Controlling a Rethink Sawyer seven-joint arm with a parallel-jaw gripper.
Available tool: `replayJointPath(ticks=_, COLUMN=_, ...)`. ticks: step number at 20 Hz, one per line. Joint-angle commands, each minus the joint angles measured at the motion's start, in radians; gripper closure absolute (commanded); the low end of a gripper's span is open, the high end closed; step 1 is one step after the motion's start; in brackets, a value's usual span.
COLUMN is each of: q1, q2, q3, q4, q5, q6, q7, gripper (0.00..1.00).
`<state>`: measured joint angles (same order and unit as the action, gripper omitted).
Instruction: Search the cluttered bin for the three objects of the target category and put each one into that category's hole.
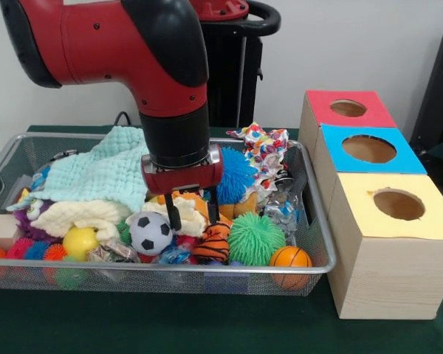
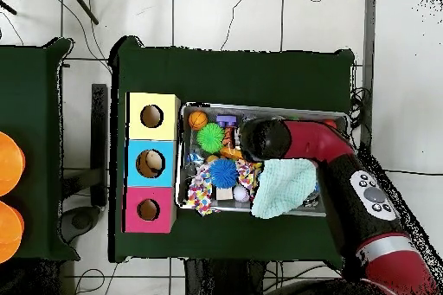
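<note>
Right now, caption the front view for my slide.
Open gripper descends over striped tiger toy in cluttered wire bin.

Bulky red arm, black joints

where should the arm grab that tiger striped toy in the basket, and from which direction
Probably from straight above, gripping the tiger-striped toy across its rounded upper body. It sits wedged between the soccer ball and the green spiky ball, so its sides are blocked. The end effector hangs open just above it.
</note>
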<state>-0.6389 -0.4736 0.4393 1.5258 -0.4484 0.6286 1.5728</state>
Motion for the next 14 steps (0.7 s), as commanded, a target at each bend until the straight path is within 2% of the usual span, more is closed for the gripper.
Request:
replayJointPath(ticks=1, q1=-0.021, q2=0.058, q3=0.039, q4=0.095, q5=-0.116, q6=-0.118, q7=-0.097, gripper=0.0)
replayJointPath(ticks=10, q1=-0.002, q2=0.027, q3=0.044, q4=0.092, q5=-0.105, q6=-0.081, q7=-0.078, gripper=0.0)
replayJointPath(ticks=14, q1=0.002, q2=0.065, q3=0.048, q4=0.059, q5=-0.11, q6=-0.088, q7=-0.08, gripper=0.0)
